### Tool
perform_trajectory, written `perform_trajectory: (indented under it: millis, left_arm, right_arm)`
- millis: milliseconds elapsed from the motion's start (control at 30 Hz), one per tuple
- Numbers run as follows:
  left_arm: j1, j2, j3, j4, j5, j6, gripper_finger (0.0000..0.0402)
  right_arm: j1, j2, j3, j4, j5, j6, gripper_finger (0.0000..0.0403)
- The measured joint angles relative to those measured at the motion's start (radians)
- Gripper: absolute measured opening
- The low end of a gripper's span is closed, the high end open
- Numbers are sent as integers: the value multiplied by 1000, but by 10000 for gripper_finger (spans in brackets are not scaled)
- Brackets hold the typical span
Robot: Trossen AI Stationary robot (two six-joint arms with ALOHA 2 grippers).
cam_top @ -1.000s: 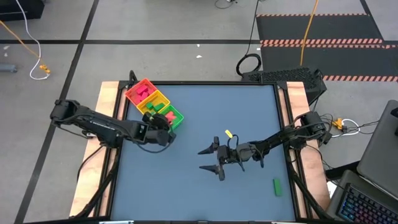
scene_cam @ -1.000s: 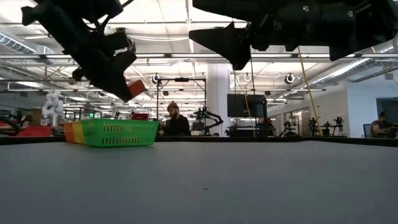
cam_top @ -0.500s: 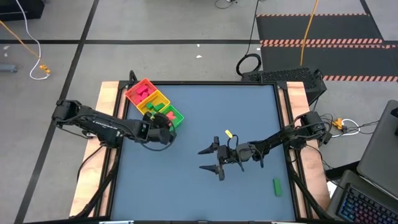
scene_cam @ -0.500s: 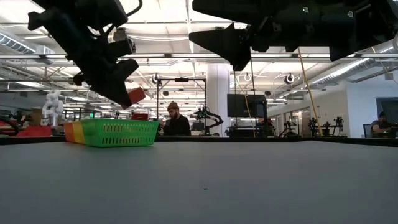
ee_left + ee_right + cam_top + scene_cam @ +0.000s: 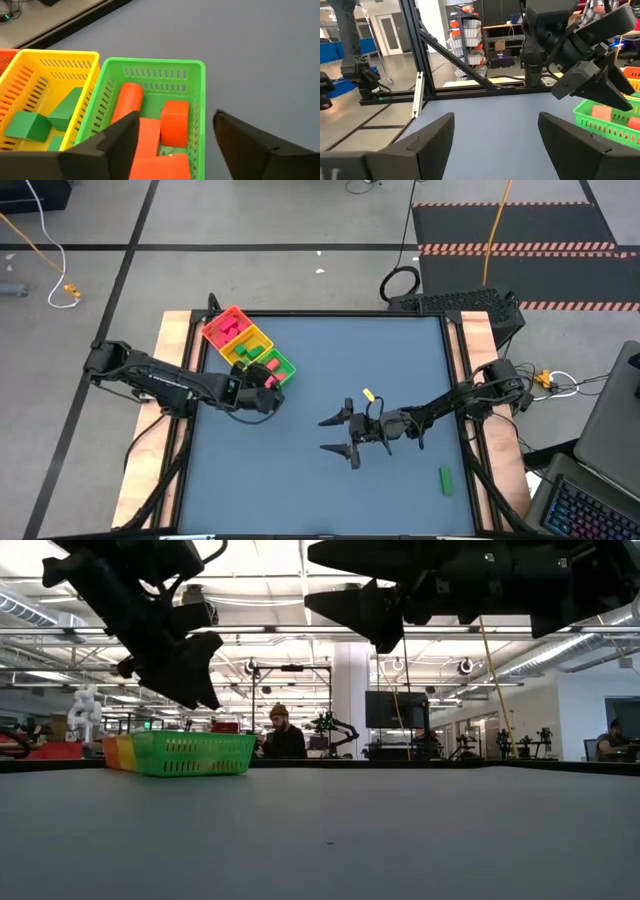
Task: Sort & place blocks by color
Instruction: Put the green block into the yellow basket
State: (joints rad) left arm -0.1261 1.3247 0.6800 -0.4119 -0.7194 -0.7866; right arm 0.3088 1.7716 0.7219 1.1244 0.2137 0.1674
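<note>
- Left gripper (image 5: 268, 380), dark and two-fingered, hangs above the green end compartment of the red-yellow-green plastic slotted tray (image 5: 230, 313), its fingers spread apart and holding nothing; the left wrist view looks down between those fingers (image 5: 117, 137) into the compartment (image 5: 197, 65).
- Pink-red blocks in the green compartment: a cylinder (image 5: 127, 100) lying against the wall nearest the yellow section, a cube (image 5: 174, 117) beside it, and two more flat-faced pieces (image 5: 162, 167) partly hidden by the fingers.
- Green blocks in the yellow middle compartment (image 5: 30, 60): a cube (image 5: 25, 125) and a sloped wedge-like piece (image 5: 65, 107) touching it.
- Pink-red pieces (image 5: 232, 326) lie in the red end compartment, seen from above; their shapes are too small to tell.
- Small green brick (image 5: 445, 478) lies alone on the blue-grey table top (image 5: 320, 490), near the right arm's side and well apart from the tray.
- Right gripper (image 5: 334, 435) hovers above the middle of the table with its fingers wide apart and empty; from table height it shows raised well clear of the surface (image 5: 385, 615).
- Small yellow tag-like object (image 5: 367, 394) sits just beside the right arm's wrist; it is fixed to the arm.
- Seated person (image 5: 283, 735) shows in the room beyond the table.
</note>
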Motion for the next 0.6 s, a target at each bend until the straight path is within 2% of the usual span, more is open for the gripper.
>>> perform_trajectory:
  millis: [167,300,367,600]
  left_arm:
    - [-3,0,0,50,8,20,285]
    - [-25,0,0,199,39,116,291]
    - [-41,-1,0,302,70,189,288]
    - [-103,-2,0,622,164,379,274]
  right_arm:
    - [0,0,0,0,0,-20,281]
    - [0,-24,1,-52,19,-26,281]
    - [0,-72,17,-193,56,-26,281]
    - [7,-255,204,-971,126,69,281]
